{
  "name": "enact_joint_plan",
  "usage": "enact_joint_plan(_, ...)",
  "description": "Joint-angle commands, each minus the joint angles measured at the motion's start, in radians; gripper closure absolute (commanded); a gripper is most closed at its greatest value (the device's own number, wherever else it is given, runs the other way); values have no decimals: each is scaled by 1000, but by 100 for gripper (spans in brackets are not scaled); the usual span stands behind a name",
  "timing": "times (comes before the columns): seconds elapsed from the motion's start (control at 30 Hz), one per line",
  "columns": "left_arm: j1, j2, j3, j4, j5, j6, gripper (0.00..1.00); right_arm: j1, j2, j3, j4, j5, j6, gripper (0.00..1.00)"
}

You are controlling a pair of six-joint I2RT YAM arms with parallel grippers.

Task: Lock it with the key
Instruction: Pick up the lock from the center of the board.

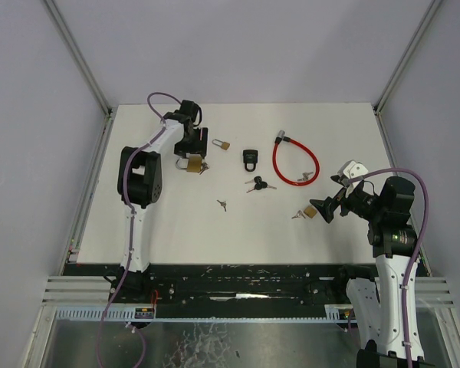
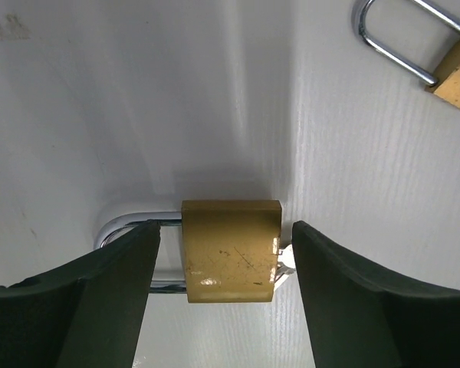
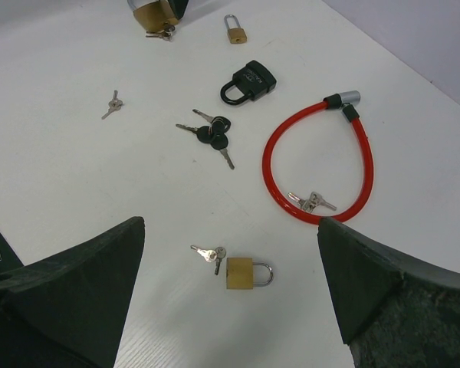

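A brass padlock (image 2: 230, 251) lies flat on the white table between the fingers of my left gripper (image 2: 224, 238), which is open and straddles it. Its steel shackle points left, and a silver key (image 2: 284, 261) sticks out at its right side. In the top view this padlock (image 1: 190, 164) sits just below the left gripper (image 1: 188, 149). My right gripper (image 3: 230, 224) is open and empty, hovering above a second brass padlock (image 3: 243, 273) with a pair of keys (image 3: 208, 253) at its base. In the top view the right gripper (image 1: 333, 201) is just right of that padlock (image 1: 310, 211).
A small brass padlock (image 1: 221, 144), a black padlock (image 1: 250, 159), a red cable lock (image 1: 295, 161) with keys (image 3: 312, 202) inside its loop, black-headed keys (image 1: 257, 184) and a loose small key (image 1: 222, 204) lie across the table's middle. The small padlock also shows in the left wrist view (image 2: 452, 65).
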State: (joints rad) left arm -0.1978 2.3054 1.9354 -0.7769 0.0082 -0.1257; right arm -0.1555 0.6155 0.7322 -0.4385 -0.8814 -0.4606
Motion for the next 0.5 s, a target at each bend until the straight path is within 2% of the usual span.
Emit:
enact_joint_plan(0.0, -11, 16, 26, -33, -34, -8, 33, -3, 1, 0, 23, -13, -9, 0)
enact_joint_plan(0.17, -25, 15, 10, -36, -59, -10, 34, -3, 4, 0, 22, -14, -8, 0)
enact_joint_plan(0.33, -35, 27, 17, -61, -87, -15, 41, -3, 5, 0, 23, -18, -8, 0)
enact_joint_plan(0.47, -49, -2, 7, -67, -149, -25, 39, -3, 6, 1, 21, -21, -6, 0)
